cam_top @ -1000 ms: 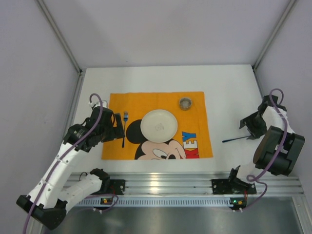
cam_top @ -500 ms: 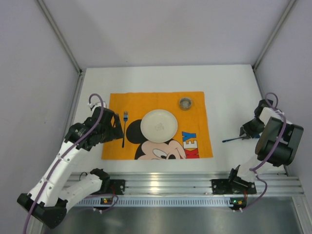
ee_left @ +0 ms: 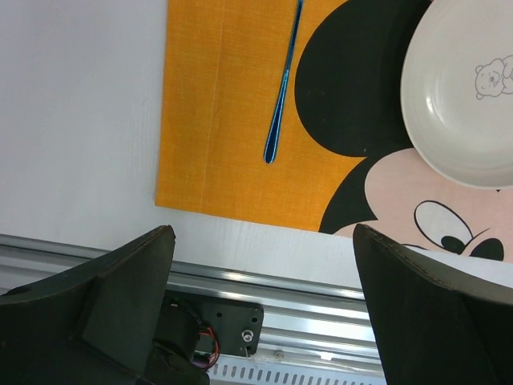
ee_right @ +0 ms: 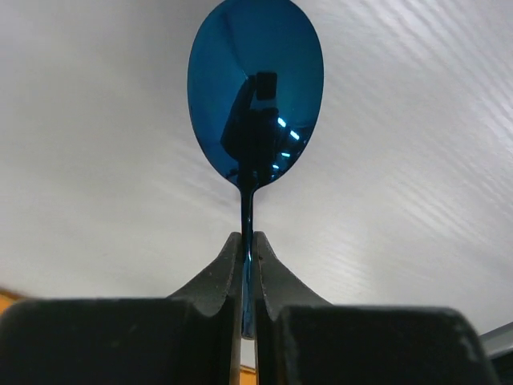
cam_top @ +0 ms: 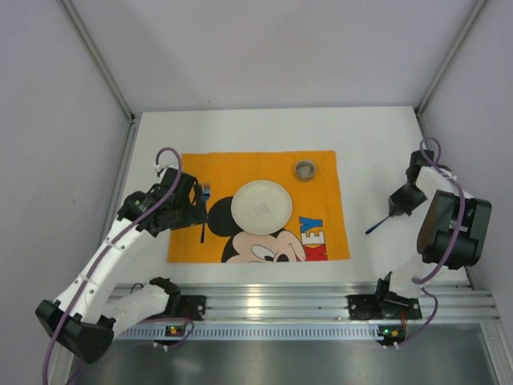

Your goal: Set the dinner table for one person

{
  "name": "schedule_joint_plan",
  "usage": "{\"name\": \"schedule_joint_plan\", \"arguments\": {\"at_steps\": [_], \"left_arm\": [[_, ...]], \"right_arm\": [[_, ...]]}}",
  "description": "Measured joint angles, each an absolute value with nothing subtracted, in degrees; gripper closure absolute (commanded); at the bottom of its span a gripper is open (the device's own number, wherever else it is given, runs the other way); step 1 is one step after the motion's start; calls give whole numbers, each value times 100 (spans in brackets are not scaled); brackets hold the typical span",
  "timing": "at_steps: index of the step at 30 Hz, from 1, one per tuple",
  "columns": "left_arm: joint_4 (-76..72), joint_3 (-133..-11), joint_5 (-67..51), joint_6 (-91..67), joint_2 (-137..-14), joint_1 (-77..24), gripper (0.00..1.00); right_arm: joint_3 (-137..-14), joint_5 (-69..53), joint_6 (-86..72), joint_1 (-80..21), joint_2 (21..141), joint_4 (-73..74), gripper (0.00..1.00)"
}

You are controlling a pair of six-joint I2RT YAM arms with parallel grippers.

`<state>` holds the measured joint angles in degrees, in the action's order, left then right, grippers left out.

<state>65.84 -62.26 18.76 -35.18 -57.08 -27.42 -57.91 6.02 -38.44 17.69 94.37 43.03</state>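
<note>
A shiny blue spoon (ee_right: 255, 92) is pinched by its handle in my right gripper (ee_right: 248, 241), bowl pointing away from the wrist camera over the white dinner table (cam_top: 377, 152). From above, the spoon (cam_top: 378, 225) slants down-left from the right gripper (cam_top: 398, 204), to the right of the orange placemat (cam_top: 321, 184). My left gripper (cam_top: 192, 208) hovers open over the mat's left part, partly covering a blue fork (cam_top: 202, 233). In the left wrist view the fork's handle (ee_left: 280, 104) lies ahead of the open left gripper (ee_left: 263, 233), which holds nothing.
A white plate (cam_top: 260, 206) sits mid-mat, also at the right of the left wrist view as the plate (ee_left: 465, 88). A small round cup (cam_top: 304, 169) stands at the mat's far right. The aluminium rail (cam_top: 272, 301) with the arm bases borders the near edge; walls enclose the sides.
The right gripper has shut on the spoon's handle and shifted slightly left, turning the spoon. The left arm has shifted right, over the fork.
</note>
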Motion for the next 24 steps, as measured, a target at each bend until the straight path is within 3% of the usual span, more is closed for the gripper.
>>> {"name": "schedule_joint_plan", "arguments": {"at_steps": [9, 17, 24], "left_arm": [[6351, -6259, 1717, -3347, -5769, -2742, 2], [6344, -6259, 1651, -3282, -5594, -2742, 2], [6471, -6274, 1656, -3282, -5256, -2742, 1]], "right_arm": [[-8121, 1494, -3516, -928, 9286, 5081, 100], [-8252, 2025, -3476, -2932, 9647, 5931, 100], [-8235, 2014, -3717, -3861, 10206, 6018, 100]]}}
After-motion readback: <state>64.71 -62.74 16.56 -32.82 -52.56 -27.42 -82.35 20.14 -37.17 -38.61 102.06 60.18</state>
